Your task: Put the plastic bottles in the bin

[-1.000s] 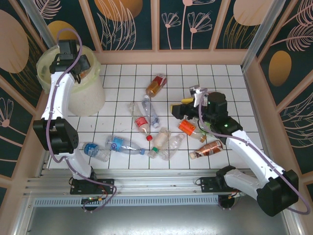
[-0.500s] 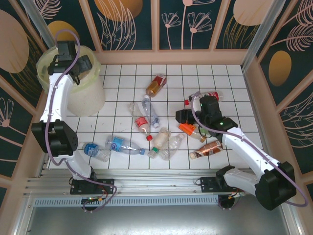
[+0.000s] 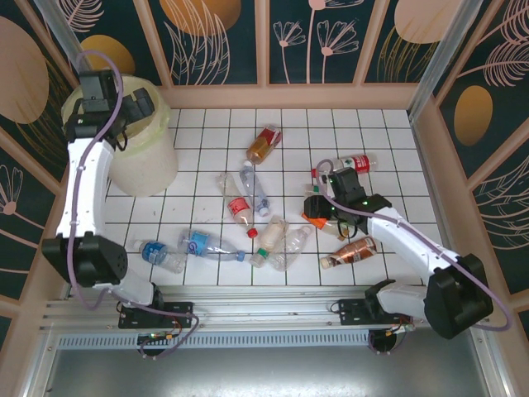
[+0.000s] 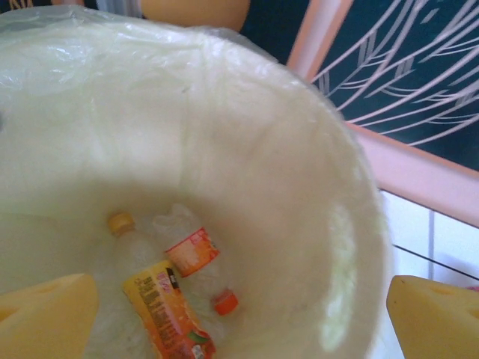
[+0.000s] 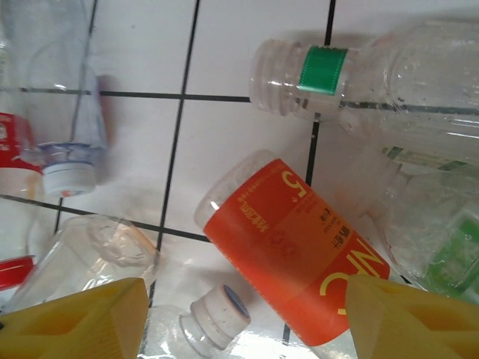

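The left claw (image 4: 239, 321) hangs spread wide over the mouth of the large round cream-yellow bin (image 4: 352, 224). Its two yellow fingertips (image 4: 45, 314) are far apart, with nothing between them but the bin's bag-lined inside. On the bottom of the bin lie a plastic bottle with an orange-and-yellow label (image 4: 168, 314), a small orange cap (image 4: 224, 301), a yellow cap (image 4: 120, 222) and a second, smaller orange label (image 4: 192, 252) whose bottle is too pale to make out.

The right claw (image 5: 243, 321) is also open and sits low over the white tiled table (image 5: 247, 52). Its yellow fingers stand on either side of a clear plastic bottle with a bright orange label (image 5: 299, 250) lying on its side. Whether either finger touches the bottle cannot be told, and it is not clamped. Close around this bottle lie three others:
- a clear capless bottle with a green neck ring (image 5: 322, 71)
- a clear bottle with a whitish cap (image 5: 217, 318)
- a crushed clear bottle with a pale blue cap (image 5: 63, 161)

Seen from above, the bin stands at the far left corner of the table, and the other bottles are scattered over the middle and right:
- An amber bottle with a red label (image 3: 264, 145) lies toward the far middle.
- A clear red-labelled bottle (image 3: 351, 163) lies just beyond the right claw.
- Another amber bottle (image 3: 351, 251) lies near the right arm.
- A clear bottle with a red band (image 3: 240, 207) lies in the centre.
- Two clear blue-labelled bottles (image 3: 161, 255) lie at the near left, well apart from the bin.

Dark floral wall panels in pale wooden frames (image 3: 331, 41) enclose the table.
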You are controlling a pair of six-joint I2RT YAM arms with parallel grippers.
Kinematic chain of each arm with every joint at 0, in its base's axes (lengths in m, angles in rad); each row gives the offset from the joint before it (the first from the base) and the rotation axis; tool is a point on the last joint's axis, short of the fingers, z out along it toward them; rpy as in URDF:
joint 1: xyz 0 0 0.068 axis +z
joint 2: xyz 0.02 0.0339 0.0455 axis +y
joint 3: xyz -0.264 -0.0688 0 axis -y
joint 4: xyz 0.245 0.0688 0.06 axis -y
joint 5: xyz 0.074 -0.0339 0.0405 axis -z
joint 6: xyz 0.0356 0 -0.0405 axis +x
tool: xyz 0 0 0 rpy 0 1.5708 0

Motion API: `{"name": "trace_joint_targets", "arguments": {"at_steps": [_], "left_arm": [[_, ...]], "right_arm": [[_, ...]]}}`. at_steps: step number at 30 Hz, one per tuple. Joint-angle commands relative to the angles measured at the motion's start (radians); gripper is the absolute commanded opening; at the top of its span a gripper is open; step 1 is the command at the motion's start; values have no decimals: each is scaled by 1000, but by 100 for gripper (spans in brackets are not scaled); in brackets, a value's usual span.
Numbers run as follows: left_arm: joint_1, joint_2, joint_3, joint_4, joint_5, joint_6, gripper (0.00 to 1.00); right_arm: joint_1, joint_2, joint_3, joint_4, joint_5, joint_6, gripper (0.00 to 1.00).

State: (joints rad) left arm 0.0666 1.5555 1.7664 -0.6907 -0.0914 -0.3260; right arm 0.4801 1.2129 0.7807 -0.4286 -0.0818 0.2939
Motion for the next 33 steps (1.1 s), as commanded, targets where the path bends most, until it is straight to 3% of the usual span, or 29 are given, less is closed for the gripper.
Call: {"name": "trace_joint_targets", "arguments": {"at_steps": [1, 8, 16, 33], "left_arm": [[-3, -90, -43, 54, 103, 22, 99], [-143, -227, -220, 141, 245, 44, 99], [-203, -373, -469, 356, 459, -40, 99], [-384, -364, -555, 477, 488, -74, 99]], "right_arm": [[9, 44, 40, -29, 24, -27, 74], [13, 150, 93, -47, 25, -92, 75], [33, 239, 142, -94, 67, -140, 73], [84, 349, 166, -72, 138, -144, 75]]}}
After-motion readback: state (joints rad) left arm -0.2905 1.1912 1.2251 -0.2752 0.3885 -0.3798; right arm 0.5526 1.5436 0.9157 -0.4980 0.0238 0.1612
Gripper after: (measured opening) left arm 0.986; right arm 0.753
